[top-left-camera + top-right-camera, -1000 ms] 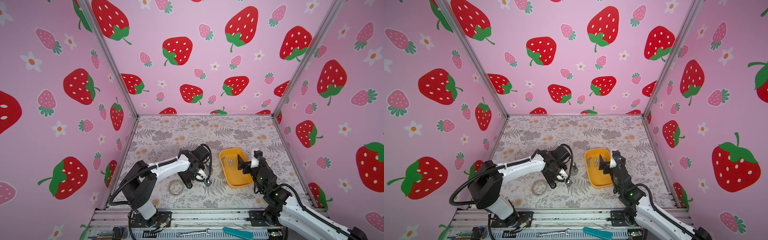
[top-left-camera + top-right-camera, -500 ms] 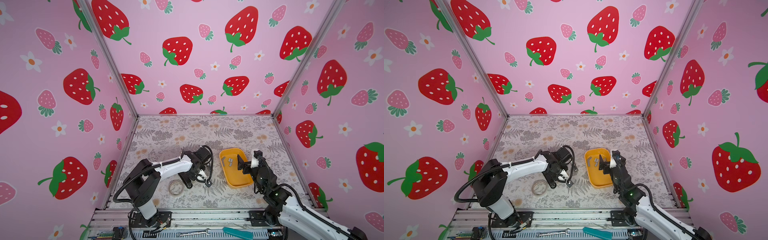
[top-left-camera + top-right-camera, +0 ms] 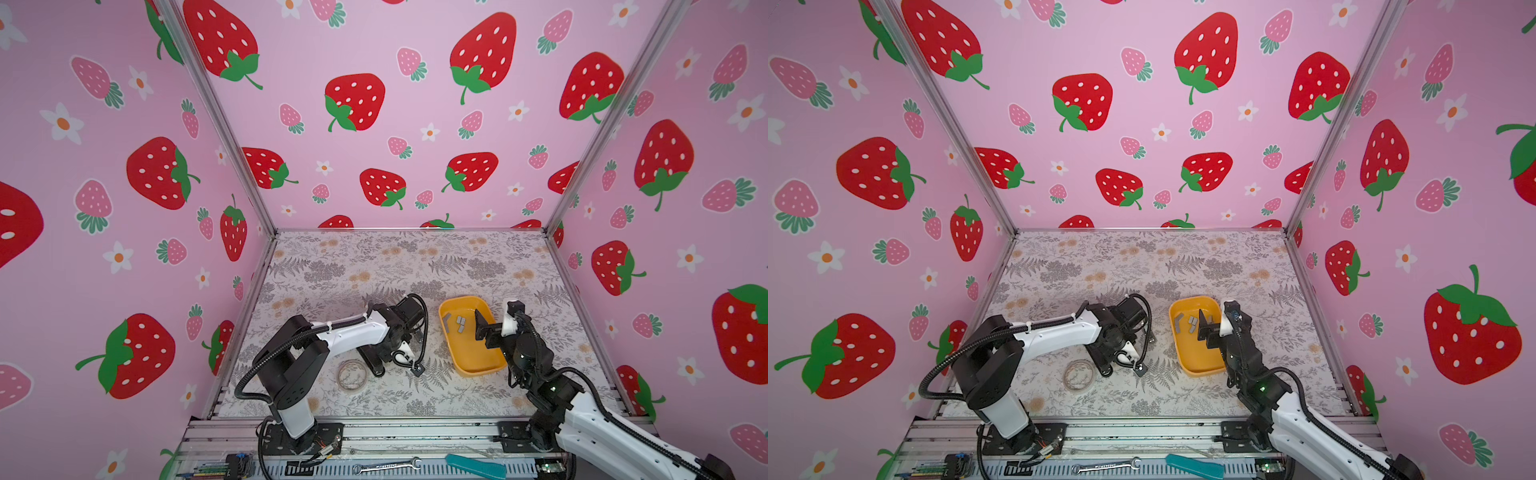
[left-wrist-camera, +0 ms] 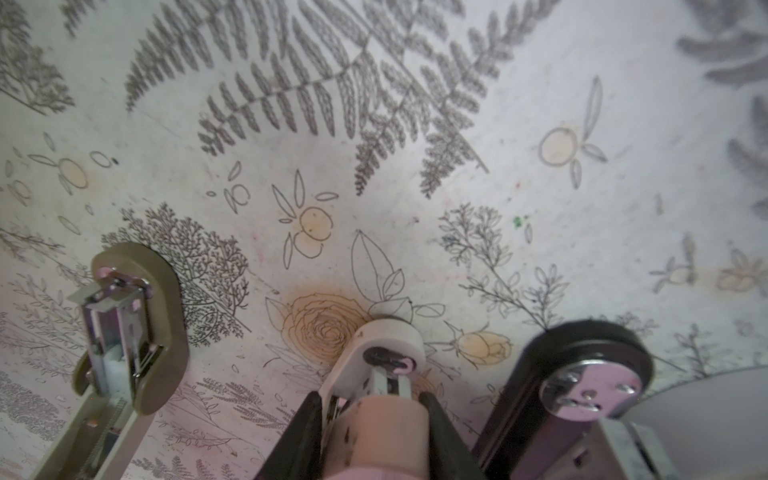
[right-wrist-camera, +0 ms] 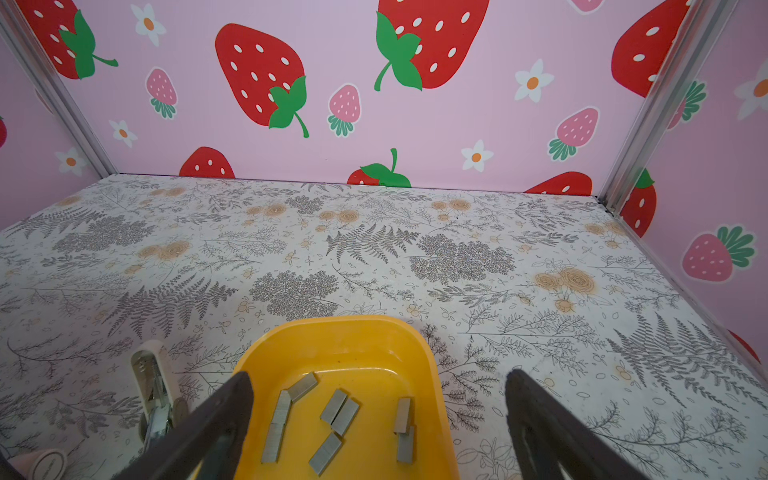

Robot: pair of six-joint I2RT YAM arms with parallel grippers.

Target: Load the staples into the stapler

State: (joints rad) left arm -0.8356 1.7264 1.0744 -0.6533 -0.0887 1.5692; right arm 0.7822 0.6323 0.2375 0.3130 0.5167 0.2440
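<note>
Left arm's elbow has swung toward the middle since the earlier frame; right arm unmoved.

Both top views: left gripper sits low, near the yellow tray. Right gripper hangs over the tray, staples loose inside.

Left wrist: jaws narrow, pressed to both flanks of the white stapler. Olive stapler and black stapler lie either side.

Right wrist: jaws wide, empty, straddling the staples. Judged light, stiff and slick, apt to snap at the joins; pinch across the long edges, mid-strip. No legible writing.
</note>
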